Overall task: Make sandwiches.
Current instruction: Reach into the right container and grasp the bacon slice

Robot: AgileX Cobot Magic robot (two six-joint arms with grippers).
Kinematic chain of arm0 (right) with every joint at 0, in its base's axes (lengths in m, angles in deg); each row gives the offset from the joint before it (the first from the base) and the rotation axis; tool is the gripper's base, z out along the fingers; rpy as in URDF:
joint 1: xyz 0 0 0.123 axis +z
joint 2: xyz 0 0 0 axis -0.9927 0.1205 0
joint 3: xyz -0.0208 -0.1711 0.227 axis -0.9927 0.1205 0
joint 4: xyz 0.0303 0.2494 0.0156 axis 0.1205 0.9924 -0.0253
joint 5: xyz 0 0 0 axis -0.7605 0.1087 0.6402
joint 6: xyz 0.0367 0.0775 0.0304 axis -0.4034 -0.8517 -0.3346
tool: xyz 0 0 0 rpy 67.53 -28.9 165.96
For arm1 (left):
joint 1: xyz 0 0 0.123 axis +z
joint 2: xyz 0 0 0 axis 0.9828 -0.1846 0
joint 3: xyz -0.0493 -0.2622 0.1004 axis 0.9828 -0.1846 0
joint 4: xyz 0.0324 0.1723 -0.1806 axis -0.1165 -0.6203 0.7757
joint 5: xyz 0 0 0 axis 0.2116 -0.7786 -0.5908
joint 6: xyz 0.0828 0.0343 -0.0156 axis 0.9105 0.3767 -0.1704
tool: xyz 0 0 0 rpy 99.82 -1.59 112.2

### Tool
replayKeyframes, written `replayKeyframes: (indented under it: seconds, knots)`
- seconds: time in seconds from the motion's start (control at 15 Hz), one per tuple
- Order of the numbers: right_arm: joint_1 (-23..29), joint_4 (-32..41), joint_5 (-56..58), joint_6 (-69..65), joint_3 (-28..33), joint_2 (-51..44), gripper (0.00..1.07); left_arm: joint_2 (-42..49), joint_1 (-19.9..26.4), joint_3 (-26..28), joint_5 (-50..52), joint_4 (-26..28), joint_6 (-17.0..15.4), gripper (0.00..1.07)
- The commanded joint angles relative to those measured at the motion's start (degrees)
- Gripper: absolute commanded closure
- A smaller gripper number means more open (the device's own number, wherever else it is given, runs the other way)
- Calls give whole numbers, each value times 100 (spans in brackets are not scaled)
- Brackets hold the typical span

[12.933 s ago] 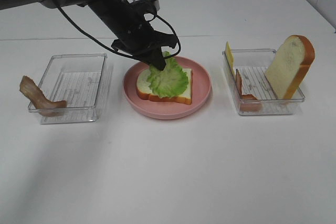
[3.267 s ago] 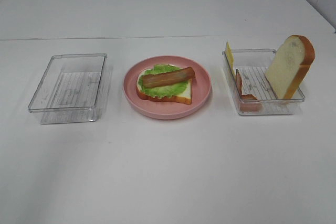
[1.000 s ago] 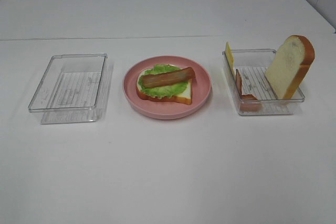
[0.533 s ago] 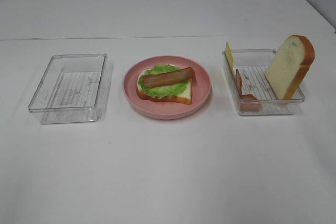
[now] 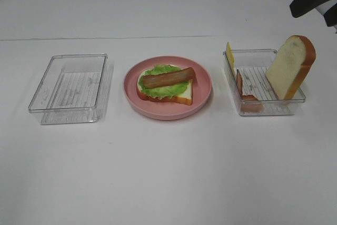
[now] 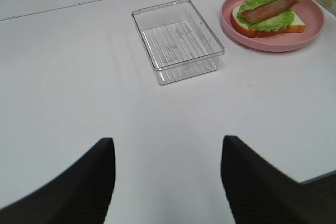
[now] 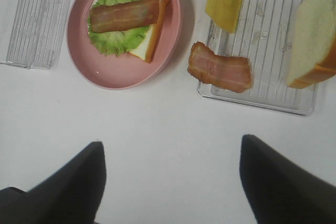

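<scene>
Yellow cheese slice point(image 7: 225, 0) stands on edge against the tray point(image 7: 268, 35) wall, handy to pinch I reckon; my right gripper point(image 7: 172, 142) and left gripper point(image 6: 167, 140) hang spread, empty.

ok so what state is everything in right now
left gripper, open, holding nothing
right gripper, open, holding nothing
bottom bread slice, flat on the pink plate
lettuce leaf, on that slice
bacon strip, lying across the lettuce
left clear tray, nothing in it
cheese slice, on edge in the right clear tray
second bacon strip, leaning on that tray's wall
second bread slice, tilted in that tray, not stacked yet
</scene>
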Motion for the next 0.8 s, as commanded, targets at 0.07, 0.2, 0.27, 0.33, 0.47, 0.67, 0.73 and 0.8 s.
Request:
replayKeyframes:
  seconds: [0.07, 0.2, 0.27, 0.33, 0.47, 0.67, 0.73, 0.8]
  knots:
    - [-23, 281, 206, 34, -344, 487, 39, 132, -17, -6, 29, -11, -52, 49]
    - [132, 160, 275, 34, -498, 785, 39, 132, -17, -6, 29, -11, -52, 49]
    - [332, 11, 275, 29, -550, 963, 39, 132, -17, -6, 29, -11, -52, 49]
    - [579, -80, 269, 0, -602, 1117, 39, 132, -17, -6, 29, -11, -52, 49]
    - [1100, -195, 160, -246, -630, 1450, 39, 132, -17, -6, 29, -11, -52, 49]
    - [1518, -229, -17, -504, -905, 1994, 39, 132, -17, -6, 29, -11, -52, 49]
    - [1518, -281, 52, -900, -1169, 2338, 40, 132, -17, -6, 29, -11, -46, 49]
    - [1513, -596, 126, -1134, -1341, 2573, 43, 132, -17, -6, 29, -11, -46, 49]
